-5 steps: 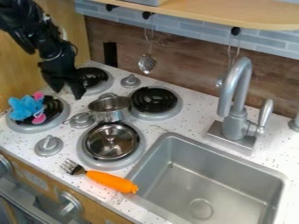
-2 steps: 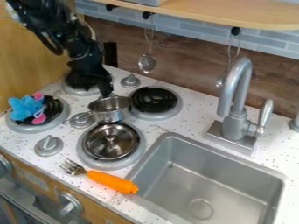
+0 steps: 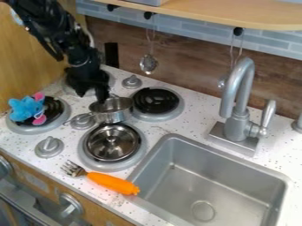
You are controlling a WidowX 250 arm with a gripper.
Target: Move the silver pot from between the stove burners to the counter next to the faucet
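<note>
1. Gripper (image 3: 96, 96), one, black: is hanging at the far-left rim of the pot; whether it is released, clenched or grasping, I cannot tell.
2. Metal pot (image 3: 114, 117), one, handled: is standing upright among the burners, above the shiny round vessel in the view.
3. Progress, as judged: the gripper is already being placed at the pot, so the reaching is looking done; the pot is seemingly not being lifted, and any raising or shifting of it is appearing undone.
4. Burners, four: far left (image 3: 108, 81), far right (image 3: 156, 100), near left (image 3: 56, 108) and near right (image 3: 137, 154).
5. Shiny round vessel (image 3: 105, 142), one, a lid or shallow pan: is resting on the near-right burner.
6. Plush toy (image 3: 24, 108), one, blue and pink: is lying on the near-left burner.
7. Fork (image 3: 112, 182), one, orange-handled: is lying beside the sink.
8. Countertop knobs, three: far (image 3: 131, 81), middle (image 3: 82, 121), near (image 3: 49, 147).
9. Sink (image 3: 194, 176), one, and faucet (image 3: 238, 126), one: are occupying the right side.
10. Hanging utensils, two: a slotted spoon (image 3: 149, 64) and another (image 3: 223, 82), partly hidden behind the faucet.
</note>
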